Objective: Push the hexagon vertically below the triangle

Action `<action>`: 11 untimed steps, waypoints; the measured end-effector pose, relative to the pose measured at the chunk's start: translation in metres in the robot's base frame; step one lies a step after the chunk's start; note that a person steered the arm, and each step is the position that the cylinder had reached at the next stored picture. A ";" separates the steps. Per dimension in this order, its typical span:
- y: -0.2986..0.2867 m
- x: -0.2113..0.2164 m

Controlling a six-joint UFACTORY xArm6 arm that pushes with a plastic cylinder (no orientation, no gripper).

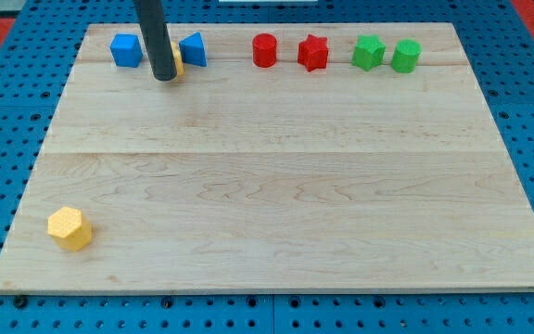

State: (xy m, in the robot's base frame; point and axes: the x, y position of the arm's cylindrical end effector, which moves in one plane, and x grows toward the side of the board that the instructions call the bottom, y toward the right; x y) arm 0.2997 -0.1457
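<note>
**Tip parked in the top row, hexagon far off in the lower left**

The wooden board (276,186) carries a row of blocks along the top of the frame: a blue cube (126,50), a blue triangle (194,49), a red cylinder (264,50), a red star (312,53), a green star-like block (369,52) and a green cylinder (406,56). My tip (164,78) sits in the upper left of the frame, between the blue cube and the blue triangle. A sliver of a yellow block (178,63) peeks out just behind the rod; its shape cannot be made out. The rod is a plain pusher with nothing to open or close, and whether it touches that sliver cannot be told.

The yellow hexagon (69,228) lies alone near the lower left corner, well apart from my tip and lower-left of it.

Judging from this layout, the push has not yet begun. The hexagon sits left of the triangle's column, so the next move calls for bringing my tip down to the hexagon's left side and pushing it rightward until it lines up under the blue triangle.
</note>
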 end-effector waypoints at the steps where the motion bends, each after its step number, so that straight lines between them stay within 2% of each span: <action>1: 0.000 -0.015; 2: 0.000 -0.016; 3: 0.009 0.070; 4: 0.064 0.194; 5: 0.033 0.293; 6: -0.096 0.296; 7: -0.141 0.261; 8: -0.056 0.269; 9: -0.070 0.300; 10: -0.026 0.283; 11: -0.010 0.218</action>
